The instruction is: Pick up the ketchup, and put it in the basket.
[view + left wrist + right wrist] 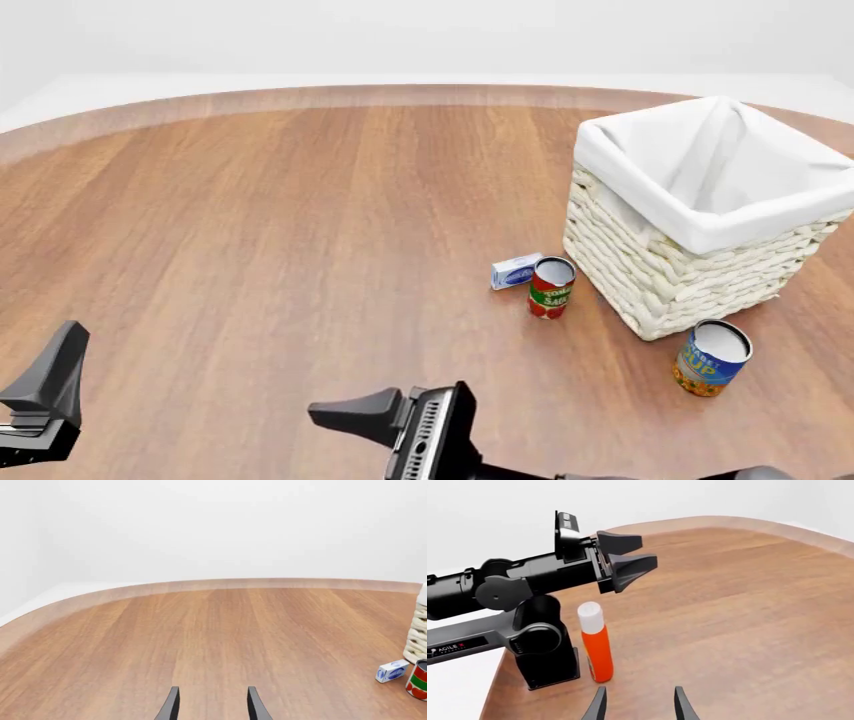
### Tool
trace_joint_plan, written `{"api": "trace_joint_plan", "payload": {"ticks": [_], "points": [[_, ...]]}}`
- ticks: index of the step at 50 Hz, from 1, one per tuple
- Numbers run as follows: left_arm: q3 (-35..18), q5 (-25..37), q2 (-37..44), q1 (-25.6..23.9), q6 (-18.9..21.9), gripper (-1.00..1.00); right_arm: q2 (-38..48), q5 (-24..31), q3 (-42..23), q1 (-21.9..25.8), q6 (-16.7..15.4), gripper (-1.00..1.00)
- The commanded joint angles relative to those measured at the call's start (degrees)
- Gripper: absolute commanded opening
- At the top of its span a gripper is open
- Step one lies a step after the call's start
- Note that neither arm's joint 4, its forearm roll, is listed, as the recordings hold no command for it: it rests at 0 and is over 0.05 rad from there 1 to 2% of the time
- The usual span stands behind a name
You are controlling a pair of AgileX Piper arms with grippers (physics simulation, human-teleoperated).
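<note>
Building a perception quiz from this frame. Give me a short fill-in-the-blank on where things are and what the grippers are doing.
1. The ketchup stands upright next to the base of the ____ arm.
2. The basket is lined with a ____ cloth.
3. Between the small blue-and-white box and the basket stands a red ____.
4. The right gripper is open and holds ____.

Missing words: left; white; can; nothing

wooden table [267, 220], small white-blue box [515, 271], red can [550, 287], blue-yellow can [711, 358]
</note>
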Motion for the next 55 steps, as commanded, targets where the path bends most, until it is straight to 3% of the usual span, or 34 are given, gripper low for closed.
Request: {"api": "trace_joint_plan", "payload": {"ticks": [1, 36, 55], "points": [[0.00, 0.00, 0.00, 0.00, 0.00, 1.00, 0.67, -0.82, -0.10, 0.49, 0.24, 1.00], [0.00, 0.00, 0.00, 0.00, 0.00, 1.00, -2.02, -1.23, 2.14, 5.30, 2.46, 1.00], [0.00, 0.00, 0.00, 0.00, 0.00, 1.00, -3.04, -1.91, 3.17, 5.46, 2.59, 1.00]]}}
